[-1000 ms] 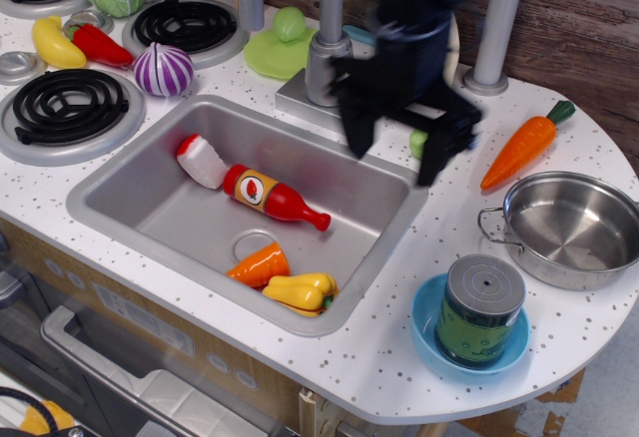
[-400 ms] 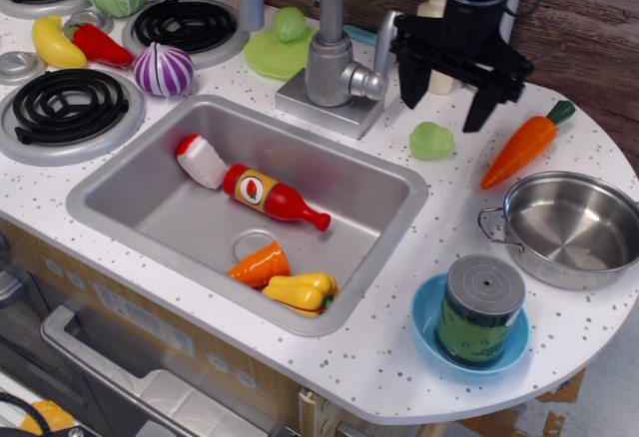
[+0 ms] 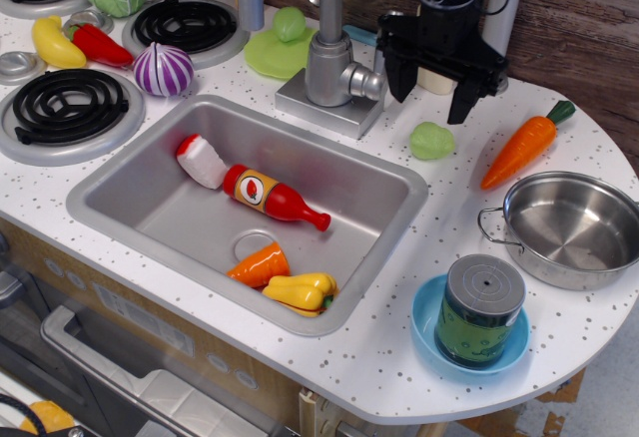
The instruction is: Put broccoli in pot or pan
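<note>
Observation.image: gripper (image 3: pixel 431 101) fingers spread, empty, above broccoli (image 3: pixel 431 141) beside sink (image 3: pixel 120 173); drop straight, centre jaws, pinch, then carry to steel pan (image 3: pixel 571 229).

Tool (image 3: pixel 429 86) spread — above broccoli (image 3: pixel 431 141)

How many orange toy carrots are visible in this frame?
2. One long orange carrot with a green tip lies on the counter behind the steel pan; a stubby orange carrot piece lies in the sink. None appears hidden.
</note>
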`<state>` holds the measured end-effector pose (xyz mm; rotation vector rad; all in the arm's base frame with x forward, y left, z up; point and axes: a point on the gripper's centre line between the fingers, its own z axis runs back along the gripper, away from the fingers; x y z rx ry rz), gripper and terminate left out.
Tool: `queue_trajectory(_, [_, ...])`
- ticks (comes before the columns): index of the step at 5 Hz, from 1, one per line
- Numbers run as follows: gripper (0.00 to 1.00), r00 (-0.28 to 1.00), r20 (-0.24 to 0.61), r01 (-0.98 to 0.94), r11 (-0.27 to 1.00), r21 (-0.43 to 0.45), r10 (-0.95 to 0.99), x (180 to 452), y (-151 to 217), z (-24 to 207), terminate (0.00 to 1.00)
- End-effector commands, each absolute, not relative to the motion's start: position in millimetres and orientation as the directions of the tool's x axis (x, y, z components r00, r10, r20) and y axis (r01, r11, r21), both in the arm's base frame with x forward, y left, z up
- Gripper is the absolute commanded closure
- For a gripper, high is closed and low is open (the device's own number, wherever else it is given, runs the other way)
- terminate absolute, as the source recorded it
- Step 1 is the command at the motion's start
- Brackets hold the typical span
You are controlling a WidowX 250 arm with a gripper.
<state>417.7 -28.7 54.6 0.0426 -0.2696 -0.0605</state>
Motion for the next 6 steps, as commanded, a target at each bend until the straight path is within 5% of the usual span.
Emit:
queue_trajectory(1, [0.0, 0.944, 0.316, 0.079, 0.996, 0.048, -0.09, 424.6, -25.0, 55.1, 0.0])
queue_trajectory(3, [0.0, 0.941, 0.329, 0.092, 0.996, -0.011, -0.083, 423.1, -19.9, 26.4, 0.0])
queue_trajectory(4, [1.0, 0.936, 0.344, 0.088, 0.996, -0.015, -0.078, 427.4, -21.9, 19.6, 0.0])
queue_trajectory(6, [1.0, 0.941, 0.331, 0.075, 0.997, 0.009, -0.074, 429.6, -35.7, 37.7, 0.0])
